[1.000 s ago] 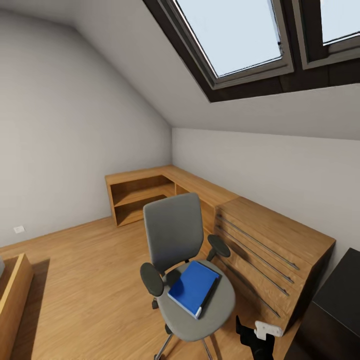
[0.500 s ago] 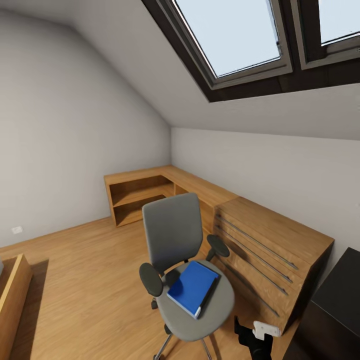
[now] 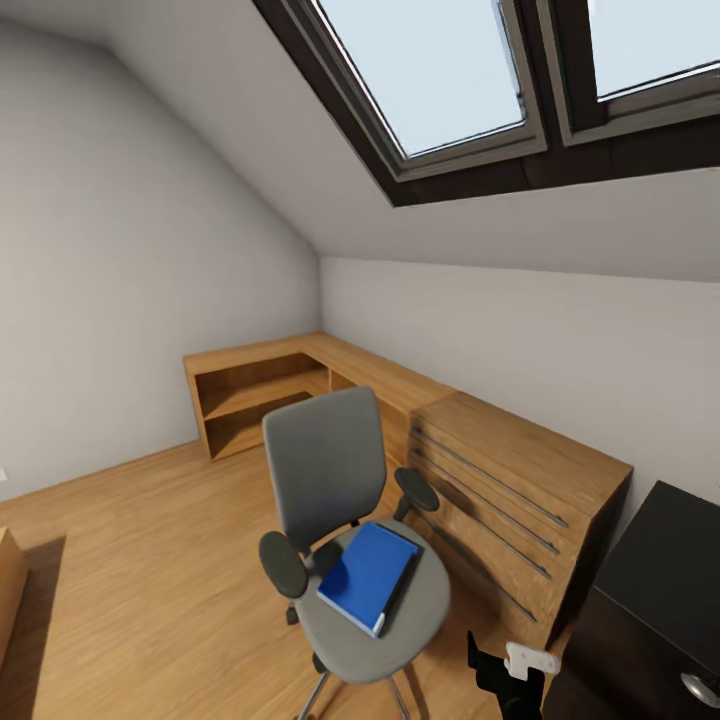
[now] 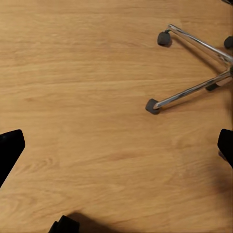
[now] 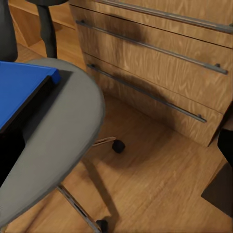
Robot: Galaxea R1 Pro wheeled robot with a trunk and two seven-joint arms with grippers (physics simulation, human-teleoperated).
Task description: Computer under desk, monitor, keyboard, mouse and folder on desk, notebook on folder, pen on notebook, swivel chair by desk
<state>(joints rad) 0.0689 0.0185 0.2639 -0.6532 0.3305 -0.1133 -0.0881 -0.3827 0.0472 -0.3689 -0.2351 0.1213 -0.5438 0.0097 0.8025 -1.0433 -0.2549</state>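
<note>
Jaws, right gripper (image 3: pixel 510 668): state cannot be told, low beside seat.
Jaws, left gripper (image 4: pixel 116 145): spread wide, empty, over floor.
Flat bright blue rectangular folder (image 3: pixel 367 575): lies on grey-upholstered swivel chair (image 3: pixel 335 480) seat, long axis toward backrest; right arm nearer.

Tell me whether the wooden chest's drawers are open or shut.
Shut: the chest's drawer fronts sit flush in one plane, none pulled out, beside the chair.
</note>
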